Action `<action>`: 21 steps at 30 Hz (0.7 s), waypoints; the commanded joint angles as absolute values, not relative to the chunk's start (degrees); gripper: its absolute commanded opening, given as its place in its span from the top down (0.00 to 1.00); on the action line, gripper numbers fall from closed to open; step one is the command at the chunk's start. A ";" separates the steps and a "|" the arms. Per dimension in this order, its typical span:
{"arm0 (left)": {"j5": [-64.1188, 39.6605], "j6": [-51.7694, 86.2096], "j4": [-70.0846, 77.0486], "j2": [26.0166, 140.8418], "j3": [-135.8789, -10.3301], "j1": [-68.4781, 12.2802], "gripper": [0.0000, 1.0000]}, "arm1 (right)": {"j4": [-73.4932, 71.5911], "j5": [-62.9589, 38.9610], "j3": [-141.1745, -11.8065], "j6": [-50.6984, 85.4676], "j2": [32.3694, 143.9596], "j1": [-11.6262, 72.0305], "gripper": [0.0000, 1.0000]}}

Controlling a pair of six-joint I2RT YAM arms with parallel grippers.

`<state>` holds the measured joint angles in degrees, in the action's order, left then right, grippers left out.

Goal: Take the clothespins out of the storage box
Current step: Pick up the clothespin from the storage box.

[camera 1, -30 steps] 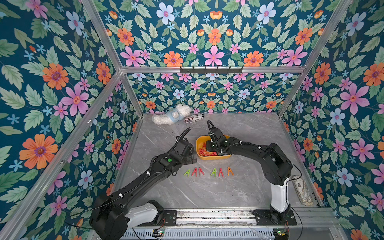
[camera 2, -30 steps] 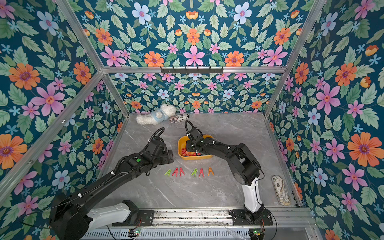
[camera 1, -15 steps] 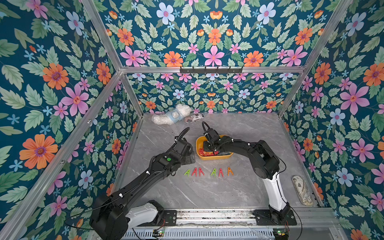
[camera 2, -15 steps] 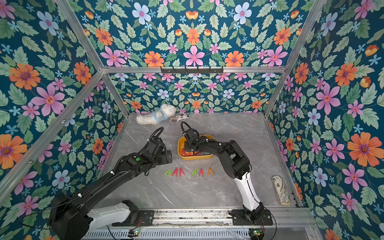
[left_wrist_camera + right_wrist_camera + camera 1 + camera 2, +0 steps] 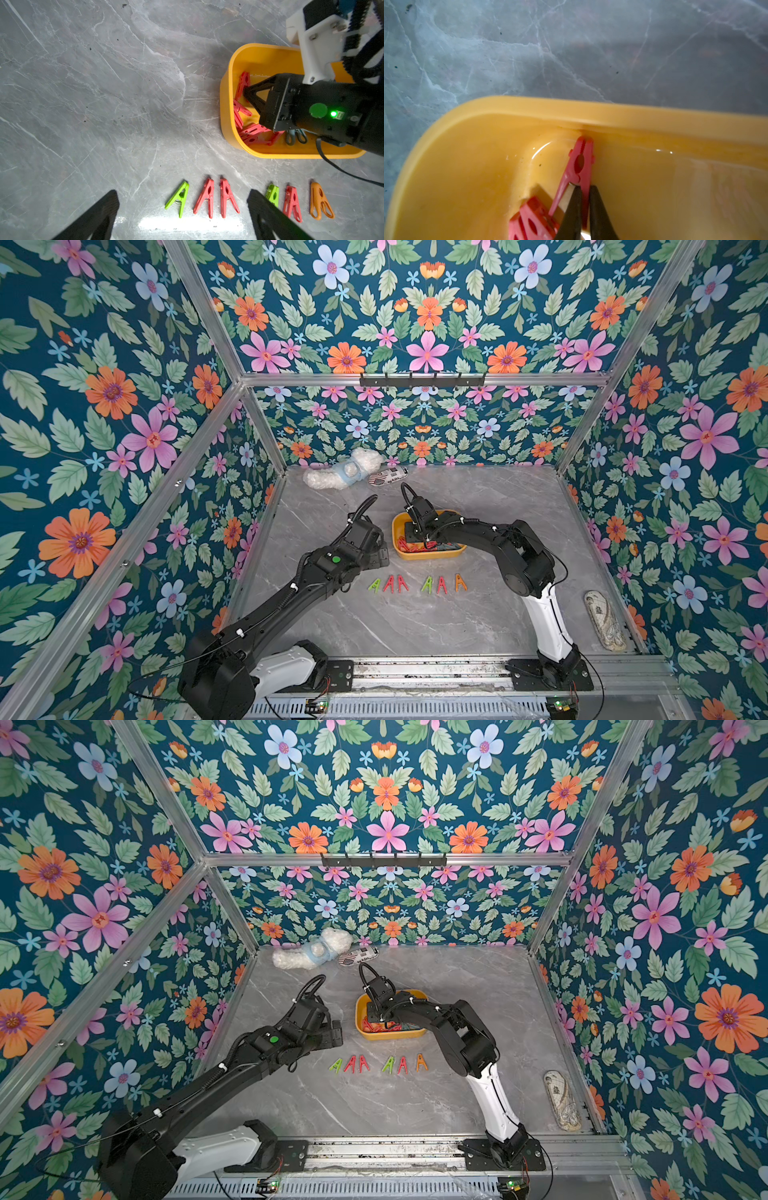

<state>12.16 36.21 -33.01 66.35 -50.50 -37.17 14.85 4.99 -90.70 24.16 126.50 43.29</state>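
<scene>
The right tool [image 5: 585, 188] is down inside the yellow plastic storage box [image 5: 591, 110], its two black fingers pressed together on one leg of a red plastic clothespin [image 5: 579, 164]. That clothespin stands tilted, its nose right up against the inner wall of the box. Its handle ends are both within the right wrist view. More red clothespins [image 5: 251, 133] lie heaped in the box, with a dark grey clothespin [image 5: 295, 137] half under the arm. In both top views the arm's own wrist covers the fingertips.

The left tool [image 5: 182, 192] hangs spread wide over the grey marble-patterned counter [image 5: 415, 626], just beside the box on its left, holding nothing. One of its fingers [image 5: 261, 207] hides part of a green peg in the row of six plastic clothespins [image 5: 427, 585], which lie on the counter just in front of the box: green, red, red, green, red, orange.

A small green lamp [image 5: 333, 113] glows on the right arm.

A black-and-white patterned pouch [image 5: 388, 476] by the back wall carries print too small to read, next to a white plush toy [image 5: 340, 472]. A patterned oblong case [image 5: 604, 622] lies along the right edge. Bare counter lies between the row and the arm bases.
</scene>
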 commanded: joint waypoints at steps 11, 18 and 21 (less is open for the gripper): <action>9.70 36.12 -31.23 67.47 -51.64 -37.00 0.00 | 17.81 6.59 -85.36 26.70 117.14 43.20 0.94; 6.42 34.95 -27.95 69.18 -52.31 -37.00 0.00 | 17.09 7.99 -78.67 28.44 108.71 43.19 0.94; 5.02 34.02 -26.54 70.92 -53.19 -37.00 0.00 | 16.71 8.68 -74.76 29.38 104.39 43.11 0.94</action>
